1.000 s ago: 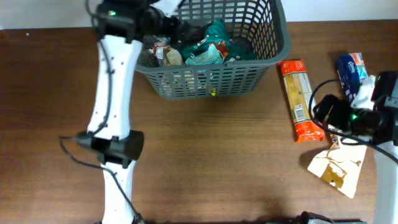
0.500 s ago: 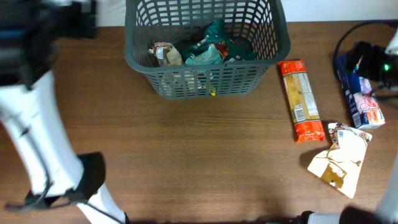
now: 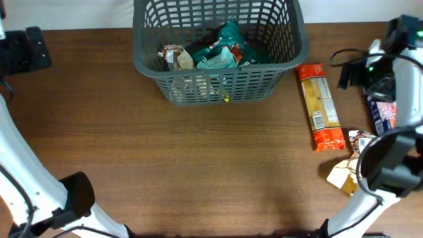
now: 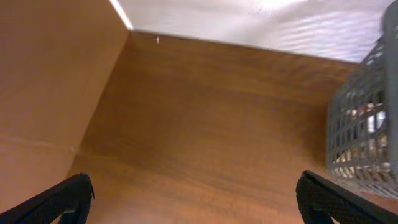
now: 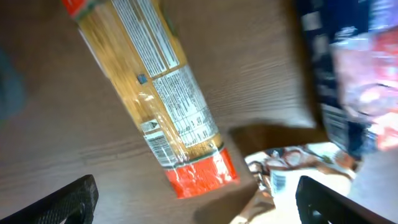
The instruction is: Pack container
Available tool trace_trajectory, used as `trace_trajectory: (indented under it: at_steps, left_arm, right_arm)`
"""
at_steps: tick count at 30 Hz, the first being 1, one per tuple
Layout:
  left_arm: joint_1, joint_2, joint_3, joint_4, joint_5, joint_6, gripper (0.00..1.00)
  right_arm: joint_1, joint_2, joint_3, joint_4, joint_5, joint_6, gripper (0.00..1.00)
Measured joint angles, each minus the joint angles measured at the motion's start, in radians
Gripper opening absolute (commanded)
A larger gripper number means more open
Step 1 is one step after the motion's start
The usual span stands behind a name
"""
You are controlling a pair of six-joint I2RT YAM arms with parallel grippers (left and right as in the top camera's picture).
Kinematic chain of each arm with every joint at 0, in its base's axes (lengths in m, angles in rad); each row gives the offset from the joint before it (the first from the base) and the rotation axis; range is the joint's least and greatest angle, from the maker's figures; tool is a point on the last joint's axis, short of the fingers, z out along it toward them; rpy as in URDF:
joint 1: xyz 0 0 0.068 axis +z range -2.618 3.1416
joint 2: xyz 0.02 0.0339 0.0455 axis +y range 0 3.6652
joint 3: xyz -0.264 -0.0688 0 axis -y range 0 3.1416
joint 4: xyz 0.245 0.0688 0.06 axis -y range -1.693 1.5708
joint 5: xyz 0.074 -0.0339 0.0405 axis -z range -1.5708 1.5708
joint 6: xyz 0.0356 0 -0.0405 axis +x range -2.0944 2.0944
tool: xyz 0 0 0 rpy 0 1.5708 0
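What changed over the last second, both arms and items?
Left arm pulled back from over the basket and swung to the far left; left claw is open, empty. Right arm moved away from the pouch, right claw open, holding nothing. Basket, its snacks, pasta pack, pouch and blue packet stayed put.

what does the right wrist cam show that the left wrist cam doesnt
Only the right wrist view: an orange pasta packet lying flat, a blurred blue and pink packet at the upper right, and a cream pouch near the bottom edge. Only the left wrist view: the container's lattice side at the right edge, and a white wall behind. Both: part of the container, the brown wooden table, and an open gripper holding nothing, the right gripper and the left gripper.
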Motion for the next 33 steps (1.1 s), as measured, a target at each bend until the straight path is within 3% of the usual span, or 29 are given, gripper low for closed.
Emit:
trace_trajectory:
  at_steps: [9,17,33]
  left_arm:
    - [0.004,0.002,-0.026,-0.001,0.000,-0.008,0.99]
    - [0.004,0.002,-0.026,-0.001,0.000,-0.008,0.99]
    - [0.004,0.002,-0.026,-0.001,0.000,-0.008,0.99]
  right_arm:
    - [0.082,0.117,0.000,-0.024,0.006,-0.100,0.99]
    - [0.200,0.233,0.000,-0.002,0.129,-0.121,0.99]
    - [0.163,0.287,-0.001,0.040,0.169,-0.117,0.99]
